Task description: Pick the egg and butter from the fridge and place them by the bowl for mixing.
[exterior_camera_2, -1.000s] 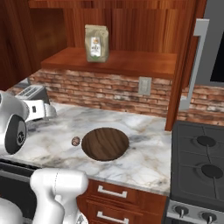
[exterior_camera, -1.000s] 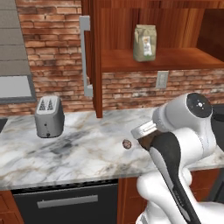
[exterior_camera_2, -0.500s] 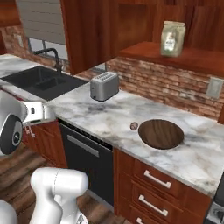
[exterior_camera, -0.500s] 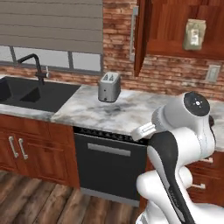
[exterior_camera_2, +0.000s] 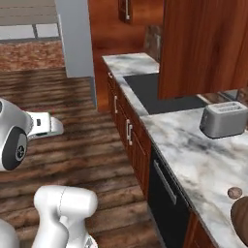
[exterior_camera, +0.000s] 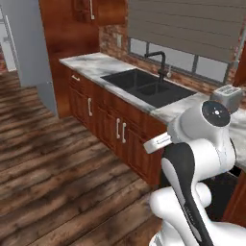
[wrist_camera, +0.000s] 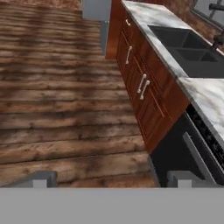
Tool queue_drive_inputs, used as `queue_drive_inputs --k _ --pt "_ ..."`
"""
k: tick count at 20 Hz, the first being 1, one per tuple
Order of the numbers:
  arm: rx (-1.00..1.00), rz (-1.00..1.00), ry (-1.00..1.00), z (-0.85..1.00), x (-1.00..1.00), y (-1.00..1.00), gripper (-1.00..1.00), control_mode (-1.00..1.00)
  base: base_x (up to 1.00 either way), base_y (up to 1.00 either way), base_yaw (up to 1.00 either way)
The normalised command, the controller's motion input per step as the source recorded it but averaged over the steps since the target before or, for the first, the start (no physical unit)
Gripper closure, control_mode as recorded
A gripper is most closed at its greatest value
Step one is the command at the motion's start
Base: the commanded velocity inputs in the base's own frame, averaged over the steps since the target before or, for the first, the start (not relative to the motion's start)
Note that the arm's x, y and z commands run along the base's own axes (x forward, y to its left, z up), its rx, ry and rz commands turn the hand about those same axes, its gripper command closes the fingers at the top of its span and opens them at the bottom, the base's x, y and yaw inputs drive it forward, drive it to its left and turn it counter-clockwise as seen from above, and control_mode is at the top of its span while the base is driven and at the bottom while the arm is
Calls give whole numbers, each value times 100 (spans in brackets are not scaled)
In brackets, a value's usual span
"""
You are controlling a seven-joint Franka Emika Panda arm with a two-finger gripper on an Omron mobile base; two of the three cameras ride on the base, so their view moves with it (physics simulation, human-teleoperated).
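While the gripper [wrist_camera: 111, 178] points over the wooden floor [wrist_camera: 61, 100], its fingers stand wide apart with nothing between them. The egg [exterior_camera_2: 235, 193] lies on the marble counter [exterior_camera_2: 193, 155] just beside the rim of the bowl [exterior_camera_2: 240, 218]; the little of the bowl in view holds nothing. Farther along the counter stand a toaster [exterior_camera_2: 224, 119] and a dark sink [exterior_camera: 144, 85], its basins bare, with a black tap [exterior_camera: 161, 62]. The grey fridge [exterior_camera: 26, 45] stands beyond the cabinets [exterior_camera: 113, 127].

Black sink [exterior_camera: 144, 85] in marble counter [exterior_camera: 89, 61], toaster [exterior_camera: 227, 96] nearer.
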Motion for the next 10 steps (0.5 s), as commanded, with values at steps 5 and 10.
queue_drive_inputs --k 5,10 --pt "0 0 0 0 0 0 -100 100 55 0 84" --pt "0 0 0 0 0 0 -100 100 100 0 46"
